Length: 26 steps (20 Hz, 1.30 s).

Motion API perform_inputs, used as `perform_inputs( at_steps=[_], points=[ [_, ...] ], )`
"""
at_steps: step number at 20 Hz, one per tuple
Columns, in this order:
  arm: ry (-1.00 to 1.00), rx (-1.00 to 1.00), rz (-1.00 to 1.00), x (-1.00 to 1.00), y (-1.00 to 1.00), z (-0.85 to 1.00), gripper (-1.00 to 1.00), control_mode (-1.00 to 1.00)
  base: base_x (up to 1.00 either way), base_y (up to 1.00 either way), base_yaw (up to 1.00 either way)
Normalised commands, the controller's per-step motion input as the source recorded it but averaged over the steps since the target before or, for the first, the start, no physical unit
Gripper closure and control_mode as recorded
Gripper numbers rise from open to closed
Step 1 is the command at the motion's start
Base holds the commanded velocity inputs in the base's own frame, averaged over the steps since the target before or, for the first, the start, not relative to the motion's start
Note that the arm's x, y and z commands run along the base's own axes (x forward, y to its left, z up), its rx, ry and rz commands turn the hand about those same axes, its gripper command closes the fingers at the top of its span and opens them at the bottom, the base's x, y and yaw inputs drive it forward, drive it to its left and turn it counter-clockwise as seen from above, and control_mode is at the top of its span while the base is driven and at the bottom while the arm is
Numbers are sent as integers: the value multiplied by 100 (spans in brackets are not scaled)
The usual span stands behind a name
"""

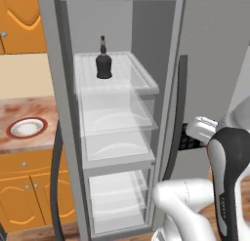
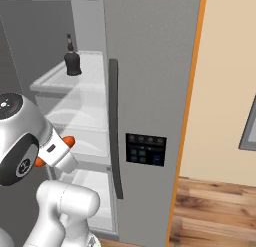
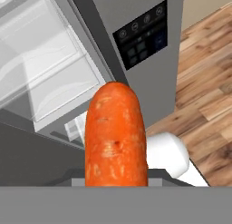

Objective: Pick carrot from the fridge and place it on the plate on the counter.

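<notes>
Carrot (image 3: 116,136) sits gripped in the tool, outside the fridge (image 1: 171,64)

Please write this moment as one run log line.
hand: shut on carrot | carrot: outside fridge | plate: bare, on counter

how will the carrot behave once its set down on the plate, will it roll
The carrot looks rounded and smooth, so it may well roll on the flat plate. Its taper would probably curve that roll. It keeps a straight shape in the tool, so it is likely stiff, not floppy.
</notes>
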Motion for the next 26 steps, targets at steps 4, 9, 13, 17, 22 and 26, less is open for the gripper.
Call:
perform_inputs(
  at_steps=[4, 9, 13, 17, 22, 26],
  points=[
    [0, 0, 0, 0, 0, 0, 100, 100, -49, 0, 0],
    [0, 0, 0, 0, 0, 0, 100, 100, -44, -2, 0],
    [0, 0, 0, 0, 0, 0, 100, 100, -29, -8, 2],
    [0, 0, 0, 0, 0, 0, 100, 100, -26, -13, 9],
    [0, 0, 0, 0, 0, 0, 100, 100, -29, -16, 15],
    [0, 0, 0, 0, 0, 0, 100, 100, -36, -15, 18]
  ],
)
